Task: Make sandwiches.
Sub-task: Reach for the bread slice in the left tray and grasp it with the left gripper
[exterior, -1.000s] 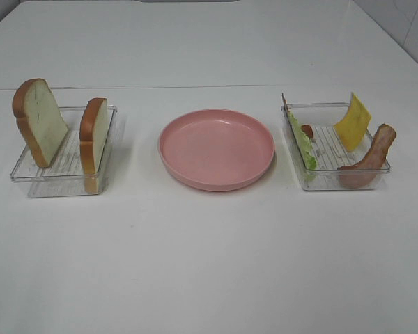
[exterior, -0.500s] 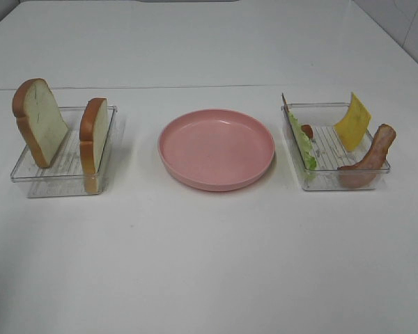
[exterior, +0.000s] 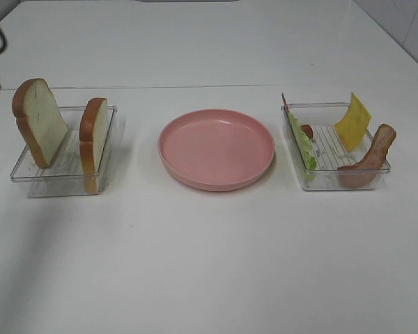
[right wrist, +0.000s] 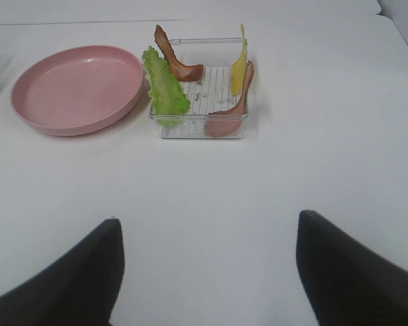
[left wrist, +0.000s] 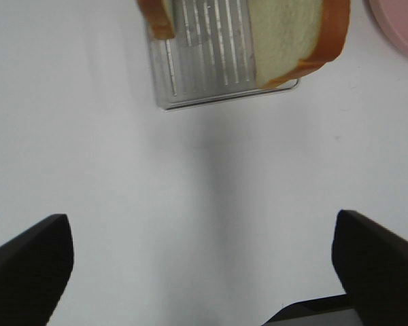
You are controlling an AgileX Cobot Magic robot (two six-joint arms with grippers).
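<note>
**Both grippers open over a white table, sandwich parts sorted in two trays**

The left gripper (left wrist: 200,227) has its dark fingers (left wrist: 27,265) spread wide apart, gripping nothing, above the white table (left wrist: 88,136) near a clear bread tray (exterior: 28,174). In this tray the left bread slice (exterior: 40,122) and the right bread slice (exterior: 94,136) stand on edge, apart from each other. The right gripper (right wrist: 207,227) has its fingers (right wrist: 340,272) partly open, well back from a clear fillings tray (right wrist: 190,129). That tray holds green lettuce (right wrist: 164,88), a yellow cheese square (right wrist: 239,68), a near bacon strip (right wrist: 228,112) and a far bacon strip (right wrist: 177,58). A round pink plate (exterior: 216,149) sits between the trays.
</note>
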